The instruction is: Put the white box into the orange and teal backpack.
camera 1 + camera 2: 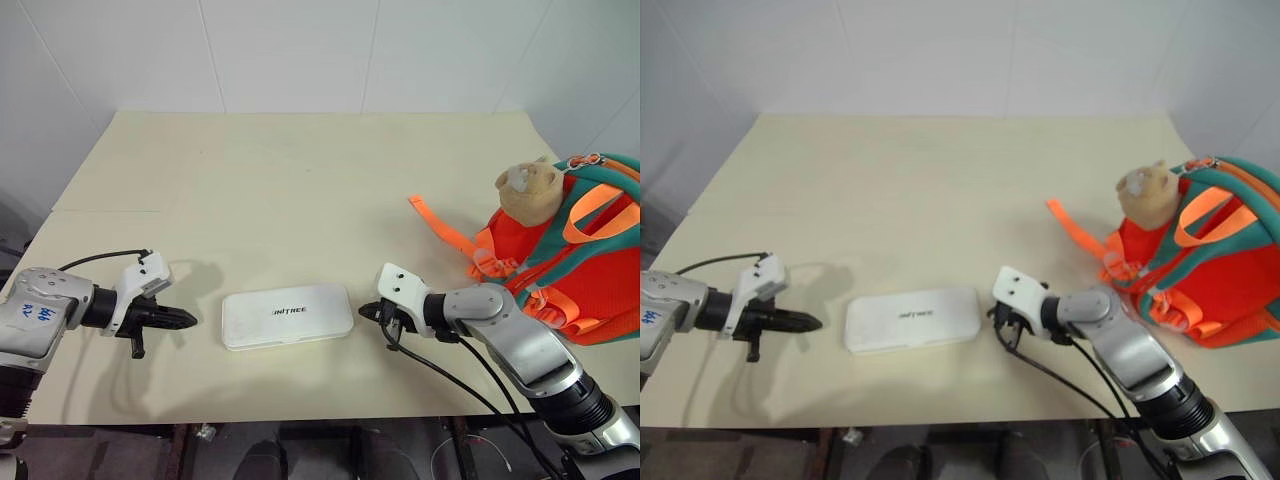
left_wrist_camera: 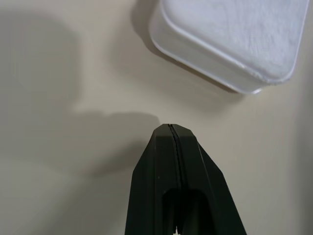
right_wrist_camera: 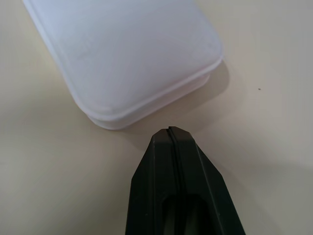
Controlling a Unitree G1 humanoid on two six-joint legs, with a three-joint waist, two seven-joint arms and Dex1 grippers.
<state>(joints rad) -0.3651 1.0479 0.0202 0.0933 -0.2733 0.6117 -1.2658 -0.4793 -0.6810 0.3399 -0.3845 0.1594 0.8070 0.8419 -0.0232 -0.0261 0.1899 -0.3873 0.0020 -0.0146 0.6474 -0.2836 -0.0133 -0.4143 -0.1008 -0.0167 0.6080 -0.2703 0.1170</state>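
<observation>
A: White box [image 1: 288,315] placement is asked for first

B: It is seen lying flat on the table [image 1: 300,180], low in the frame and a little left of centre, its lid facing up with dark lettering shown. Nothing is held against it

A: And how is the left arm posed?

B: It is stretched in from the lower left edge of the head view, roughly level, with its gripper pointed rightward at the box's left end. The left gripper [image 1: 185,320] is pressed together, nothing pinched, and a gap is left between its tip and the box. In the left wrist view the closed fingers [image 2: 171,161] are seen aimed at a rounded corner of the box, apart from it

A: The right arm?

B: It is brought in from the lower right corner, bent at the elbow, with the forearm angled up and leftward. The right gripper [image 1: 370,312] is likewise pressed shut on nothing, its tip set just beside the box's right end

A: Where is the bag placed?

B: The orange and teal backpack [image 1: 575,260] is found at the right edge of the frame, well apart from the box, with a tan bear head [image 1: 528,188] at its top and an orange strap [image 1: 445,228] trailed leftward across the table
</observation>
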